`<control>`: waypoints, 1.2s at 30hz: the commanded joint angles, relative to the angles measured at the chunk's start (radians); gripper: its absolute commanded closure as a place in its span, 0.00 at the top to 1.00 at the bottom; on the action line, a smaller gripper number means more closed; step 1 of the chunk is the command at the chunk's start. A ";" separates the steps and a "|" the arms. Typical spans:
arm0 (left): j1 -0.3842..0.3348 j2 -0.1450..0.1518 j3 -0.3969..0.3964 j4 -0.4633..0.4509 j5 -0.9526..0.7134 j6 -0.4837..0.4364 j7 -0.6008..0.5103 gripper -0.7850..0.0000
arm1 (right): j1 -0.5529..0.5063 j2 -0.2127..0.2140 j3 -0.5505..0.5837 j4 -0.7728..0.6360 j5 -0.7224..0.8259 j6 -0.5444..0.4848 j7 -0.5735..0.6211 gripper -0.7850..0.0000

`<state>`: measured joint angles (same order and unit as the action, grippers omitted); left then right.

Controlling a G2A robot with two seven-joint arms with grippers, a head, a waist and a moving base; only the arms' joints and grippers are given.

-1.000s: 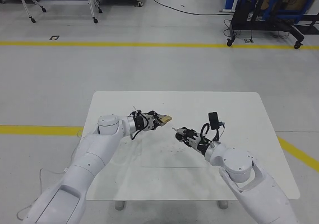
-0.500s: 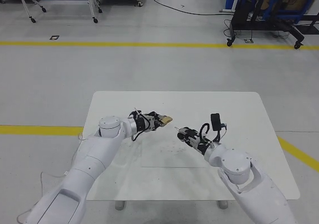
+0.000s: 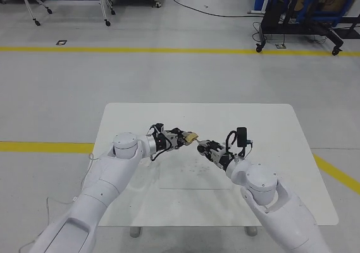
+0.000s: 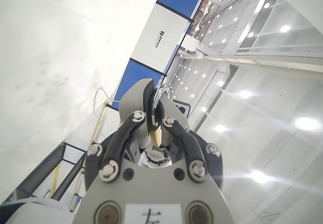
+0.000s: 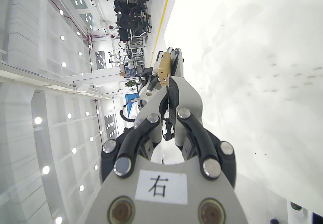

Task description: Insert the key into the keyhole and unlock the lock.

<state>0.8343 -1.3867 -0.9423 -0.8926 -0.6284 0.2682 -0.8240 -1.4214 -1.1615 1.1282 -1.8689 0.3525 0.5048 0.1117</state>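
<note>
**Top view.** The right fingers are nearing the brass padlock, now just beside it where a second ago a plain gap lay. The left fingers are holding the padlock aloft over the white counter. Insertion is judged imminent, not yet made.

**Left wrist view.** The left fingers are clamping narrowly on the padlock's steel shackle.

**Right wrist view.** The right fingers are pressing together, presumably on the key, which is all but hidden between them. The keyhole is facing them just beyond their tips, and those tips are themselves screening the alignment. Dark specks are dotting the counter, and a yellow floor line is running beyond it.
</note>
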 commanded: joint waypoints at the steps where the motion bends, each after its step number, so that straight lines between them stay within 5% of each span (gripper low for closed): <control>1: 0.003 0.000 -0.003 -0.002 -0.003 0.003 0.008 0.00 | 0.000 -0.001 -0.003 -0.001 -0.007 0.002 -0.004 0.00; 36: 0.016 0.000 -0.011 -0.030 0.042 0.017 0.021 0.00 | -0.008 -0.021 -0.010 -0.018 -0.049 0.046 -0.011 0.00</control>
<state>0.8501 -1.3864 -0.9540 -0.9228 -0.5872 0.2856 -0.8028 -1.4292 -1.1820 1.1181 -1.8877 0.3047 0.5499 0.1026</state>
